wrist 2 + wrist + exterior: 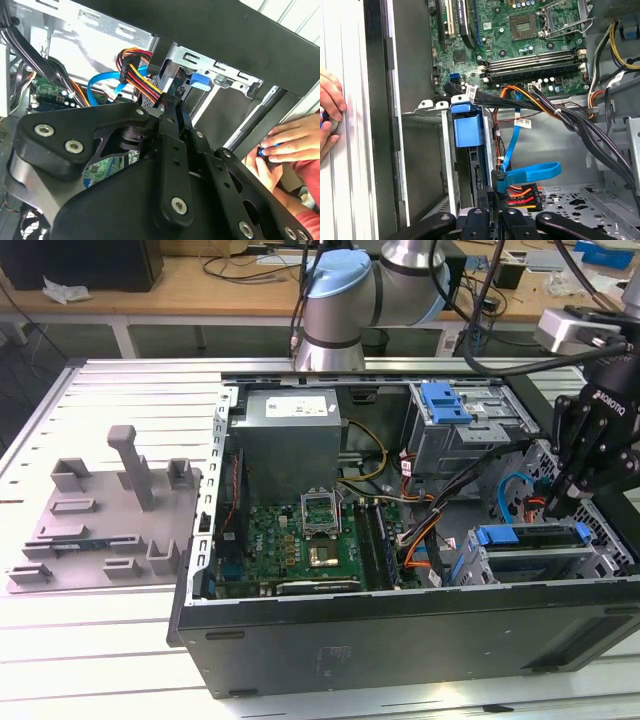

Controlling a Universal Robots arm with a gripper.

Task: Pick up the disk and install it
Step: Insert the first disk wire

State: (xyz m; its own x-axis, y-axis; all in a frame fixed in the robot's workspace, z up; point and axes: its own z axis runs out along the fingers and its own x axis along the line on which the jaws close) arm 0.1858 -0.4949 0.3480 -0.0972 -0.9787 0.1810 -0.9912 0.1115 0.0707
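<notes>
The computer case [400, 635] was black and its motherboard [300, 540] green. A flat cable [530, 175] and a plastic tab [467, 125] on the grey drive cage [447, 165] were bright blue. The wire bundle [522, 195] ran red, orange, yellow and black. The gripper [172, 105] was matt black, the fixture plate [100, 510] plain grey.

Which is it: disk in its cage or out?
In: the disk sits blue-framed inside the drive cage, the gripper at it. Whether fully seated, cannot tell.
</notes>
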